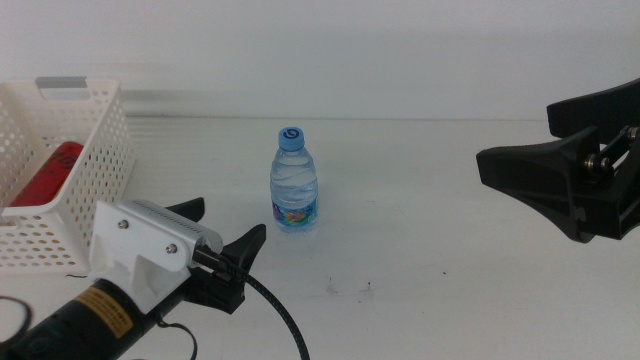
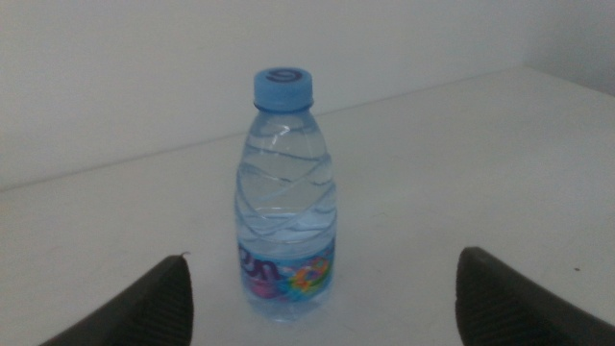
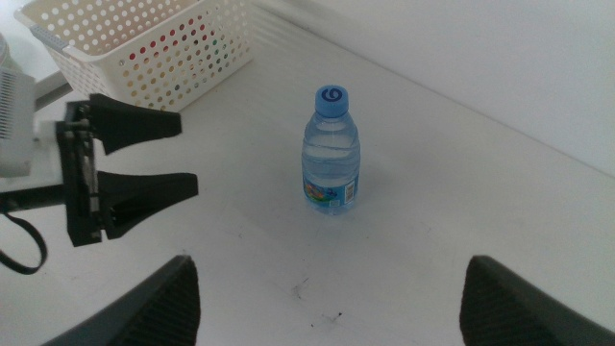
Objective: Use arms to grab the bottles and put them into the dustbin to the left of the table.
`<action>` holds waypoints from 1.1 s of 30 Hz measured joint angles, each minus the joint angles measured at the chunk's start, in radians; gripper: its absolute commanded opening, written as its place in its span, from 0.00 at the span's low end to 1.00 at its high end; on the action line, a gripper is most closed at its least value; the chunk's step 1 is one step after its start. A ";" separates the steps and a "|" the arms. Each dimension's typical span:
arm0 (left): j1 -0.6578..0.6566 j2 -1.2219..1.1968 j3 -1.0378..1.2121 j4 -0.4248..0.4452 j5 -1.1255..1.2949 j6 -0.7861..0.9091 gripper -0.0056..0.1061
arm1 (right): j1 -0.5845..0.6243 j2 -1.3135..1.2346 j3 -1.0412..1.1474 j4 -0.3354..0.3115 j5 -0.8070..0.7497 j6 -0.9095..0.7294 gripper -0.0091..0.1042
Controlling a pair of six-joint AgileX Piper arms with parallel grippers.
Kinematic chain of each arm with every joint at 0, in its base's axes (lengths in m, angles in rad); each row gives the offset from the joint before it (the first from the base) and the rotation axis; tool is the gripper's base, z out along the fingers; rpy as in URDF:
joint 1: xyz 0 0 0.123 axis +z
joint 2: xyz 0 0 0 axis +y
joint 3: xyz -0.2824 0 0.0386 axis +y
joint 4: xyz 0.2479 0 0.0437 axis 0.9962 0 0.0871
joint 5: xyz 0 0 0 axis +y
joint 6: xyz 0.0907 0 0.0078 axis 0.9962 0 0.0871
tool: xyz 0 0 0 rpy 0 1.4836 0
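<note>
A small clear water bottle with a blue cap stands upright on the white table, also seen in the left wrist view and the right wrist view. My left gripper is open, just short of the bottle on its near-left side, with its jaws pointed at it. My right gripper hangs open at the right, well away from the bottle. The white perforated dustbin stands at the left edge, and a red can lies inside it.
The right wrist view shows the left gripper below the dustbin and left of the bottle. A few dark specks mark the table in front of the bottle. A black cable trails from the left arm.
</note>
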 measured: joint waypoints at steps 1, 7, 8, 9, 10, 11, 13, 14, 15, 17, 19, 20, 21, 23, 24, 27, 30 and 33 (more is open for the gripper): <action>0.017 0.025 0.000 0.032 -0.027 -0.016 0.89 | 0.000 0.000 0.000 0.000 0.000 0.000 0.88; 0.079 0.210 -0.026 0.164 -0.173 -0.087 0.89 | 0.000 0.000 0.000 0.000 0.000 0.002 0.88; 0.085 0.240 -0.035 0.173 -0.196 -0.094 0.89 | 0.000 0.000 0.000 0.000 0.000 0.002 0.88; 0.089 0.268 -0.046 0.181 -0.220 -0.100 0.89 | 0.000 0.000 0.000 0.000 0.000 0.002 0.88; 0.091 0.289 -0.055 0.186 -0.236 -0.103 0.89 | 0.000 0.000 0.000 0.000 0.000 0.002 0.88; 0.093 0.314 -0.067 0.188 -0.252 -0.107 0.89 | 0.000 0.000 0.000 0.000 0.000 0.002 0.88; 0.095 0.356 -0.097 0.188 -0.269 -0.109 0.89 | 0.000 0.000 0.000 0.000 0.000 0.002 0.88; 0.095 0.371 -0.111 0.188 -0.269 -0.109 0.89 | 0.000 0.000 0.000 0.000 0.000 0.002 0.88; 0.095 0.388 -0.128 0.188 -0.269 -0.111 0.89 | 0.000 0.000 0.000 0.000 0.000 0.002 0.88; 0.095 0.416 -0.162 0.190 -0.269 -0.111 0.89 | 0.000 0.000 0.000 0.002 0.000 0.002 0.88; 0.095 0.444 -0.195 0.190 -0.269 -0.111 0.89 | 0.000 0.000 0.000 0.002 0.000 0.002 0.88; 0.095 0.457 -0.208 0.190 -0.269 -0.111 0.89 | 0.000 0.000 0.000 0.002 0.000 0.002 0.88; 0.095 0.470 -0.223 0.190 -0.267 -0.111 0.89 | 0.000 0.000 0.000 0.002 0.000 0.002 0.88; 0.098 0.491 -0.251 0.190 -0.255 -0.111 0.89 | 0.000 0.000 0.000 0.002 0.000 0.002 0.88; 0.098 0.503 -0.268 0.190 -0.244 -0.111 0.89 | 0.000 0.000 0.000 0.002 0.000 0.002 0.88; 0.102 0.532 -0.310 0.200 -0.221 -0.116 0.89 | 0.000 0.000 0.000 0.002 0.000 0.002 0.88; 0.105 0.554 -0.353 0.206 -0.189 -0.120 0.89 | 0.000 0.000 0.000 0.002 0.000 0.002 0.88; 0.105 0.571 -0.392 0.213 -0.148 -0.131 0.89 | 0.000 0.000 0.000 0.002 0.000 0.002 0.88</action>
